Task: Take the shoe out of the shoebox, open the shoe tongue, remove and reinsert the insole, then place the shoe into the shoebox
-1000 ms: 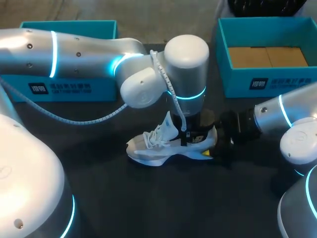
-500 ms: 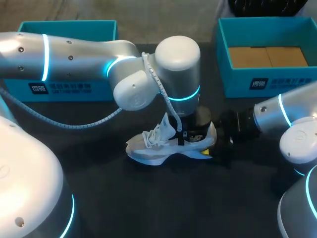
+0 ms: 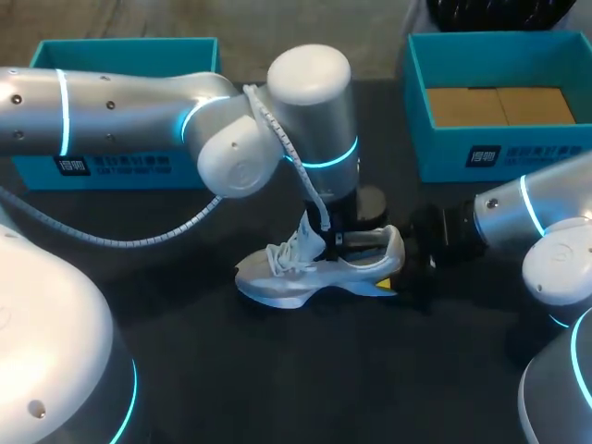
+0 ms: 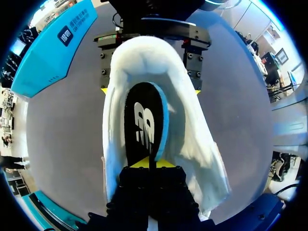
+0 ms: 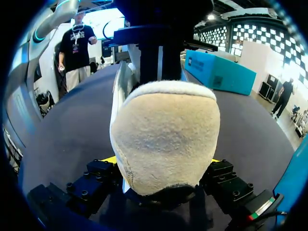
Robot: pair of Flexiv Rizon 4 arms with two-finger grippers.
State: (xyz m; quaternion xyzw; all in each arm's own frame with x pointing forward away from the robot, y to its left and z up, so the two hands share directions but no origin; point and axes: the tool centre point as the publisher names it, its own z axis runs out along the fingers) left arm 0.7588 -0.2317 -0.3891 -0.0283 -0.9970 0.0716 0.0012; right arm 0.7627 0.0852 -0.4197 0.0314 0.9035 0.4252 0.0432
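The white shoe [image 3: 319, 273] sits on its sole mid-desk [image 3: 277, 370], toe toward the left arm's side, well short of the open teal shoebox [image 3: 499, 153] behind it. Down the mouth you can see the black insole [image 4: 144, 122], its blue edge lifting off the footbed on one side. The left claw [image 4: 153, 163] is right over the opening, tips pinched together on the insole just toeward of its logo, by the look of it. Over at the heel, the right claw [image 5: 163, 161] is clamped on the shoe from both sides, pinning it down. This reads as the insole coming out, and the way to do it cleanly is a slow pull up and forward along the shoe's length, with the heel grip firm so the shoe doesn't lift with it. Compared with a second ago, the left wrist has risen and slid toward the tongue, uncovering the heel opening it was blocking; shoe and right arm haven't budged.
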